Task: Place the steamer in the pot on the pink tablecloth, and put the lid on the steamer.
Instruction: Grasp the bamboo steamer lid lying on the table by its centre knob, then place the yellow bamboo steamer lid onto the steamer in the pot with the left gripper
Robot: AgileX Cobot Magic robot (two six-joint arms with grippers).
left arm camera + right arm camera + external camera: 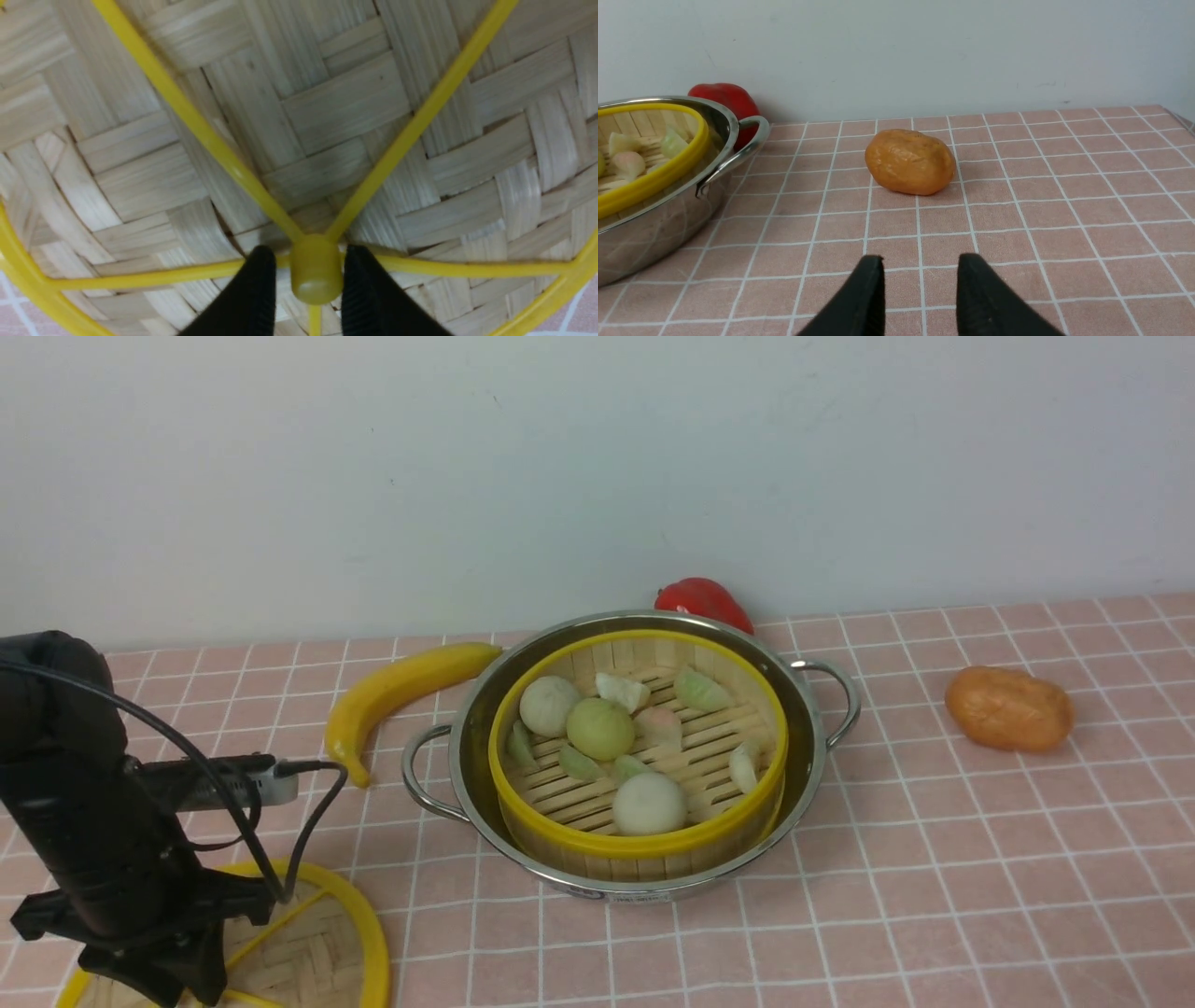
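Note:
The steamer (560,831) sits inside the pot (467,747) on the pink tablecloth (934,868), with several dumplings and buns on its slats. The lid (322,947) lies flat on the cloth at the near left. My left gripper (308,253) is down on it, and in the front view its fingers show at the bottom edge. One black finger stands on each side of the lid's yellow centre hub (316,270). One finger touches the hub; a thin gap shows beside the other. My right gripper (920,259) hovers open and empty over bare cloth right of the pot (668,224).
A yellow banana (401,686) lies left of the pot. A red pepper (705,600) sits behind it against the white wall. An orange bread roll (1008,707) rests on the cloth to the right, ahead of my right gripper.

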